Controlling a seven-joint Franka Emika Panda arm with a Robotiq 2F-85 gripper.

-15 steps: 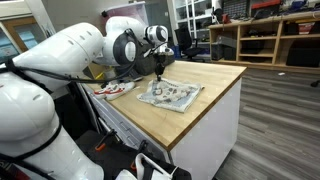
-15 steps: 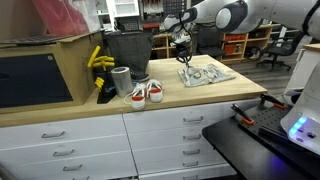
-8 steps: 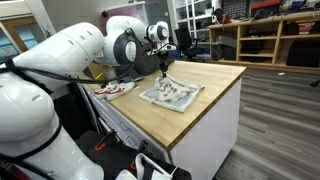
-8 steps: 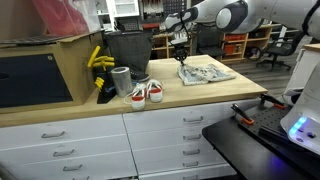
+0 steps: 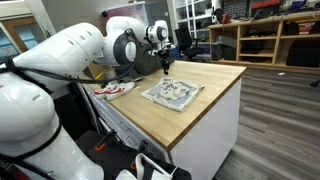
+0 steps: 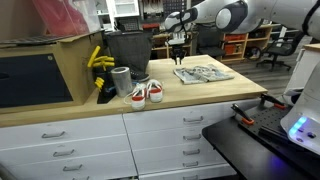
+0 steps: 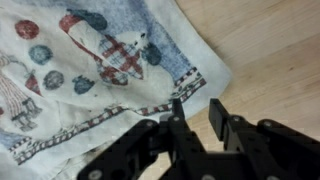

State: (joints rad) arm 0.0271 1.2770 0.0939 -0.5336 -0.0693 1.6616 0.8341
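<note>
Workshop shelving and desks fill the background, and in front of them runs the long pale wooden countertop (image 5: 218, 78) where I am working. On it lies the white square cloth printed with snowmen and blue and red buttons, opened out almost flat near the middle of the surface.

I am the black two-fingered gripper (image 5: 165, 68), hanging just over one edge of that cloth. In the wrist view my fingers (image 7: 177, 112) stand apart with bare wood showing in the gap; nothing is clamped between them. My tips do not brush the fabric.

As I judge it, the spreading is largely done: the cloth (image 7: 90, 70) shows its printed face, with its corners out. Little is left. The hem nearest me is bunched into a small ridge, and I am clear of it.

Close together along the counter sit a pair of white-and-red sneakers (image 6: 146, 93) and a black bin (image 6: 127, 48).
</note>
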